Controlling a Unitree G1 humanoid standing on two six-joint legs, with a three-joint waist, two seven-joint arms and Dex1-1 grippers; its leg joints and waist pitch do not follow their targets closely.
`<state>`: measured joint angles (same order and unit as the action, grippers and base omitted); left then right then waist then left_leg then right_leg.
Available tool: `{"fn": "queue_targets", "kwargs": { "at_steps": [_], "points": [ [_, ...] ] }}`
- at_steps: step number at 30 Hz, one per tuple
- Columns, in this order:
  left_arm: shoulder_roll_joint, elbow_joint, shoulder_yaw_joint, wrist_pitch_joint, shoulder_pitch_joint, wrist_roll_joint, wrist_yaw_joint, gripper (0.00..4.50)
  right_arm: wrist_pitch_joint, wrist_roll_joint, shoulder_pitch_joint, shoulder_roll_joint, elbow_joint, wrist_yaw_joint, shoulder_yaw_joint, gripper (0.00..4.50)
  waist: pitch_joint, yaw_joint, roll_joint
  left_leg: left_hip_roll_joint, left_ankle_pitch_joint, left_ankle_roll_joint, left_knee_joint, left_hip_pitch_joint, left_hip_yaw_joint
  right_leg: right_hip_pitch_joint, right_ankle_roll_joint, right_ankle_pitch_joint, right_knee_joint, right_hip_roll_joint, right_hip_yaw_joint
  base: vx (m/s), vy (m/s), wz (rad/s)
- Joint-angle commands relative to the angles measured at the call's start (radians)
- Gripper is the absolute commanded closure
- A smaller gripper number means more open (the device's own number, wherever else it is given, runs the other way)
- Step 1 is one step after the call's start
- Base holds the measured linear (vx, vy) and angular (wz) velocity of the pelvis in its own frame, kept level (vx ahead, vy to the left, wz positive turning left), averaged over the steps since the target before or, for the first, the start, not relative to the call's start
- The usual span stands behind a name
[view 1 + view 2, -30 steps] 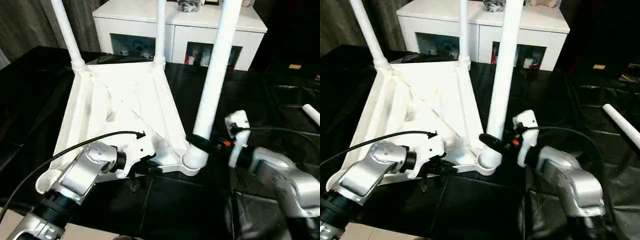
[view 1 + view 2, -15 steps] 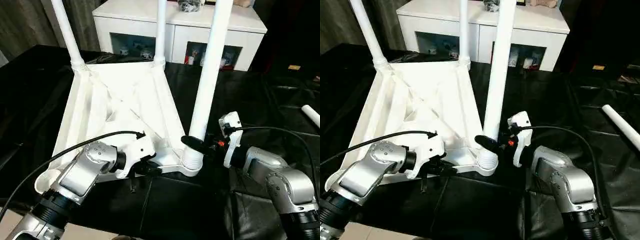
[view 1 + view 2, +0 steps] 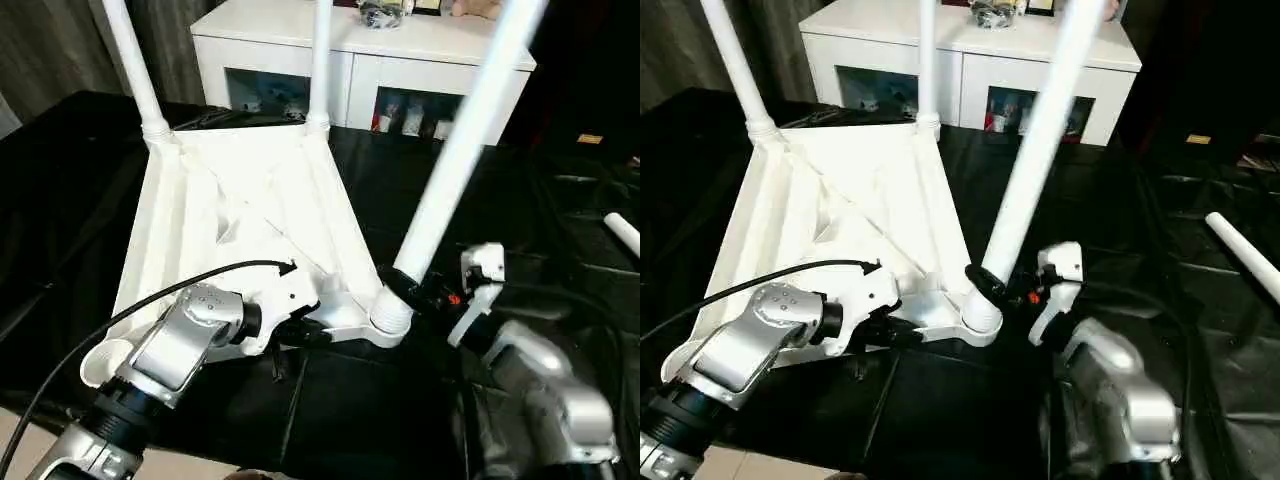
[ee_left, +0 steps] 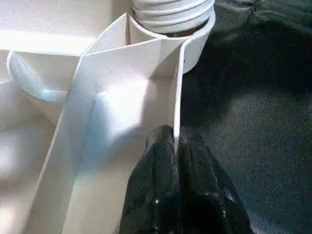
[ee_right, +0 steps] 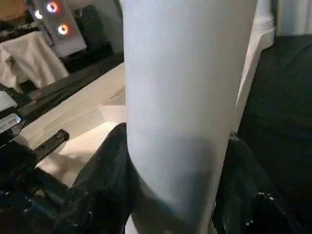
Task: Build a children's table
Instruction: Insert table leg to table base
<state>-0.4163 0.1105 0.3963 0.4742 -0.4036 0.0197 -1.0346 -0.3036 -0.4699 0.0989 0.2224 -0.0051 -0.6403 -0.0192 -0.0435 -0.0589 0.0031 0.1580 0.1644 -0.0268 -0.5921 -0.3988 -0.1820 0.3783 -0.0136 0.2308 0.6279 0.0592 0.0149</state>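
Left eye view: the upturned table (image 3: 240, 200) fills centre-left on black sheeting (image 3: 60, 200). The left end effector (image 3: 300, 333) is clamped on its near rim. The right end effector (image 3: 405, 290), lower centre, grips a leg (image 3: 465, 140) tilting toward upper right.

Left wrist view: fingers (image 4: 158, 195) pinch the rim.

Right wrist view: fingers (image 5: 105, 180) flank the leg.

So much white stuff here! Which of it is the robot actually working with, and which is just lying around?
In use:
- upturned tabletop, its rim pinched by the left gripper
- tilted leg at the near corner socket, held by the right gripper
- two legs already standing at the far corners

Lying about:
- white cabinet
- black sheet
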Motion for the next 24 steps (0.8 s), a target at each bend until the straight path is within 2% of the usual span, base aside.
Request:
{"fn": "queue_targets", "kwargs": {
  "at_steps": [1,2,3,5,11,13,15,16,17,18,22,23,24],
  "points": [
    [0.009,0.011,-0.052,-0.002,-0.022,0.025,0.037,4.50,0.049,0.064,-0.036,0.004,0.059,0.030,-0.015,2.64,0.049,-0.004,-0.004,0.070,0.281,-0.003,0.082,0.031,0.031,-0.018,0.208,0.171,-0.086,0.083,-0.036,0.000,0.000,0.00],
    [0.010,0.013,-0.053,-0.003,-0.023,0.024,0.040,4.50,0.090,0.083,-0.045,-0.001,0.065,0.033,-0.014,2.64,0.050,-0.004,-0.004,0.071,0.288,-0.004,0.081,0.031,0.030,-0.017,0.205,0.175,-0.087,0.084,-0.036,0.000,0.000,0.00],
    [0.011,0.016,-0.055,-0.005,-0.025,0.024,0.041,4.50,0.181,0.130,-0.061,0.000,0.077,0.040,0.003,2.64,0.049,-0.002,-0.001,0.071,0.294,-0.010,0.081,0.029,0.030,-0.015,0.202,0.179,-0.089,0.084,-0.036,0.000,0.000,0.00],
    [0.012,0.020,-0.057,-0.007,-0.027,0.023,0.045,4.50,0.240,0.154,-0.072,0.001,0.084,0.045,0.016,2.65,0.049,-0.001,-0.003,0.070,0.295,-0.005,0.082,0.029,0.031,-0.017,0.199,0.181,-0.089,0.083,-0.036,0.000,0.000,0.00],
    [0.014,0.033,-0.061,-0.012,-0.037,0.022,0.053,4.50,0.323,0.209,-0.075,0.005,0.099,0.045,0.034,2.65,0.048,0.000,-0.005,0.069,0.297,0.013,0.082,0.028,0.031,-0.017,0.201,0.187,-0.090,0.081,-0.037,0.000,0.000,0.00],
    [0.013,0.032,-0.060,-0.012,-0.037,0.022,0.054,4.50,0.315,0.211,-0.072,0.009,0.100,0.037,0.040,2.65,0.046,0.002,-0.004,0.069,0.309,0.013,0.083,0.029,0.032,-0.016,0.202,0.202,-0.092,0.080,-0.036,0.000,0.000,0.00],
    [0.013,0.031,-0.060,-0.012,-0.037,0.023,0.055,4.50,0.303,0.233,-0.065,0.032,0.111,0.021,0.073,2.65,0.046,0.001,-0.003,0.070,0.316,0.010,0.084,0.030,0.032,-0.014,0.200,0.211,-0.092,0.079,-0.036,0.000,0.000,0.00],
    [0.012,0.032,-0.060,-0.012,-0.036,0.022,0.053,4.50,0.238,0.240,-0.057,0.058,0.112,0.000,0.108,2.65,0.046,0.002,-0.007,0.069,0.309,0.012,0.084,0.029,0.032,-0.017,0.200,0.205,-0.091,0.079,-0.036,0.000,0.000,0.00],
    [0.012,0.032,-0.060,-0.012,-0.036,0.022,0.053,4.50,0.238,0.240,-0.057,0.058,0.112,0.000,0.108,2.65,0.046,0.002,-0.006,0.069,0.302,0.015,0.083,0.029,0.032,-0.018,0.201,0.202,-0.091,0.079,-0.036,0.000,0.000,0.00],
    [0.009,0.029,-0.058,-0.010,-0.035,0.023,0.050,4.50,0.162,0.215,-0.050,0.074,0.098,-0.038,0.130,2.65,0.045,0.002,-0.007,0.068,0.304,0.021,0.082,0.030,0.031,-0.018,0.202,0.204,-0.093,0.080,-0.037,0.000,0.000,0.00],
    [0.003,0.025,-0.052,-0.011,-0.034,0.027,0.037,4.50,0.017,0.162,-0.014,0.102,0.085,-0.084,0.138,2.65,0.047,0.001,-0.009,0.069,0.280,0.029,0.081,0.027,0.032,-0.022,0.205,0.190,-0.089,0.081,-0.036,0.000,0.000,0.00],
    [0.003,0.025,-0.052,-0.012,-0.034,0.027,0.036,4.50,0.013,0.161,-0.012,0.104,0.085,-0.086,0.138,2.65,0.046,0.002,-0.009,0.069,0.276,0.028,0.081,0.027,0.032,-0.022,0.206,0.189,-0.090,0.081,-0.035,0.000,0.000,0.00],
    [0.001,0.024,-0.051,-0.012,-0.036,0.030,0.030,4.50,-0.028,0.141,0.014,0.110,0.097,-0.093,0.130,2.65,0.045,0.002,-0.008,0.070,0.284,0.025,0.081,0.029,0.031,-0.019,0.206,0.197,-0.091,0.081,-0.035,0.000,0.000,0.00]
  ]
}}
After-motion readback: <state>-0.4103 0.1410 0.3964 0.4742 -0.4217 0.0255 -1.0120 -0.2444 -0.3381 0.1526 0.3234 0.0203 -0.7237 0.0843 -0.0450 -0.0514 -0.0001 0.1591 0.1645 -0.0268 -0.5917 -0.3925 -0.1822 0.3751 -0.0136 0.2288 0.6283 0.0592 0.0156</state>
